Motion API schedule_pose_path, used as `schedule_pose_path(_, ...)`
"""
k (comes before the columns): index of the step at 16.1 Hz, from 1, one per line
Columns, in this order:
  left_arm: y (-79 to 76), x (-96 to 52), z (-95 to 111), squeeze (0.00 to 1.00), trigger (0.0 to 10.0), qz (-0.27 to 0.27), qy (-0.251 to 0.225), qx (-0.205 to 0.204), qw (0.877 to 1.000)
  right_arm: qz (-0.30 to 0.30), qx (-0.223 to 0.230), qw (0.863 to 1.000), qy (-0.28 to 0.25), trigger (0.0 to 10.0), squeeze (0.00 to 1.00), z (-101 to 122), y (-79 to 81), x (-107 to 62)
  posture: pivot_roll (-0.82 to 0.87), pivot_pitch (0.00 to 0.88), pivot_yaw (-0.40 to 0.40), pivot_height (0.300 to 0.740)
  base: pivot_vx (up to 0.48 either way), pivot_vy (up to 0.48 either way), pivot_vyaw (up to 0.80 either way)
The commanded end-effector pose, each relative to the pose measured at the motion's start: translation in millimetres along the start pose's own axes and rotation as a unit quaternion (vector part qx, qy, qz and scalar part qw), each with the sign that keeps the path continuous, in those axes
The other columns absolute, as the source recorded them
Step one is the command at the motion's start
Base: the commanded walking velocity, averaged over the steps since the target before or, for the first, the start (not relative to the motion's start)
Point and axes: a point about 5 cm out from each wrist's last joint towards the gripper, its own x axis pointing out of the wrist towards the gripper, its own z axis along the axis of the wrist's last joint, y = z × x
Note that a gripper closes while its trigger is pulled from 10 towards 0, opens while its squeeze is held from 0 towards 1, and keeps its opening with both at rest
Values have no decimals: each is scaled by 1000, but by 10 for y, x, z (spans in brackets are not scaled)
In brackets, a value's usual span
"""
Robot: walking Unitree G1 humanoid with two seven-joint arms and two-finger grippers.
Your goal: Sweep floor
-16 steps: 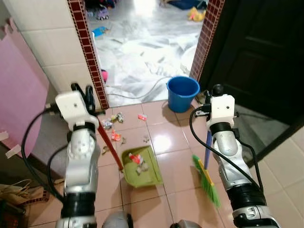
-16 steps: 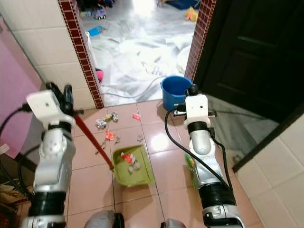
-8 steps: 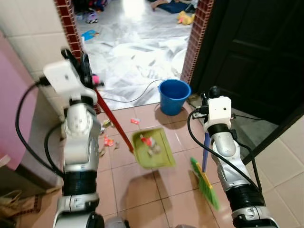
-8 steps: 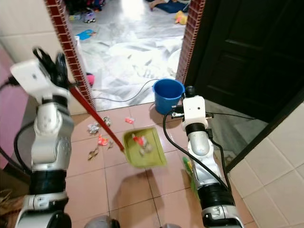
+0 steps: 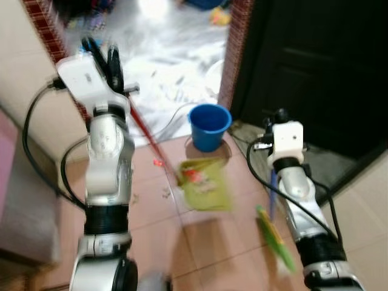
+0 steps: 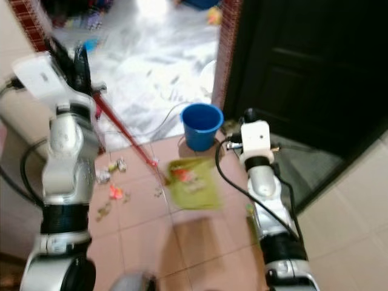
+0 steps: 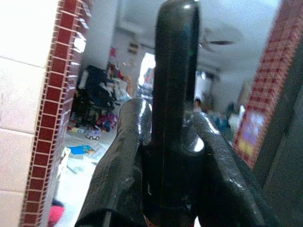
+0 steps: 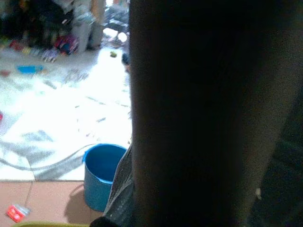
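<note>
Since half a second ago my left arm has gone higher and the green dustpan (image 5: 207,184) has risen off the tiles and swung toward the blue bucket (image 5: 208,126); the whole view has also shifted and blurred, so the camera is moving with me; the dustpan now hangs in the air just short of the bucket, with scraps of litter, one red, on its tray; my left hand (image 5: 104,56) is up by the brick-edged doorway, its fingers (image 7: 128,161) closed round the top of the dustpan's red handle (image 5: 145,132), which slants down from there to the pan; my right hand (image 5: 279,116) sits low in front of the dark door (image 5: 315,66), and the blue broom stick (image 5: 273,193) runs down from it to the green bristles (image 5: 276,239) near the floor; I cannot tell from these pictures how far that hand's fingers are apart, since its wrist view is mostly dark; loose litter (image 6: 113,193) lies on the pink tiled floor (image 6: 200,242) to the left of the dustpan; a cable (image 6: 162,120) trails across the pale floor beyond the doorway.
</note>
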Motion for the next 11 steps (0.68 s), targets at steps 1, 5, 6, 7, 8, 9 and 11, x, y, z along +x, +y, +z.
schedule_pose_path(1,65,43,187,0,10000,15,-43,5,999,13,12,999,-39,10000,0,179,103,79,24,0,-4,740,480,0,0)
schedule_pose_path(5,91,69,250,0,10000,36,-55,10,998,13,10,999,-38,10000,0,169,96,77,22,0,0,740,480,0,0)
schedule_pose_path(6,94,81,272,0,10000,40,-59,11,997,13,10,999,-37,10000,0,168,97,78,22,0,0,740,472,0,0)
schedule_pose_path(7,102,121,337,0,10000,50,-72,12,996,14,9,999,-37,10000,0,163,102,76,22,0,0,740,472,0,0)
schedule_pose_path(8,103,153,379,0,10000,57,-81,14,995,15,10,999,-37,10000,0,158,108,75,22,0,0,740,465,0,0)
schedule_pose_path(9,105,166,395,0,10000,62,-84,16,994,16,11,999,-37,10000,0,156,112,74,22,0,0,740,465,0,0)
schedule_pose_path(11,119,208,445,0,10000,72,-97,40,992,18,12,999,-38,10000,0,160,128,72,25,0,1,740,465,0,0)
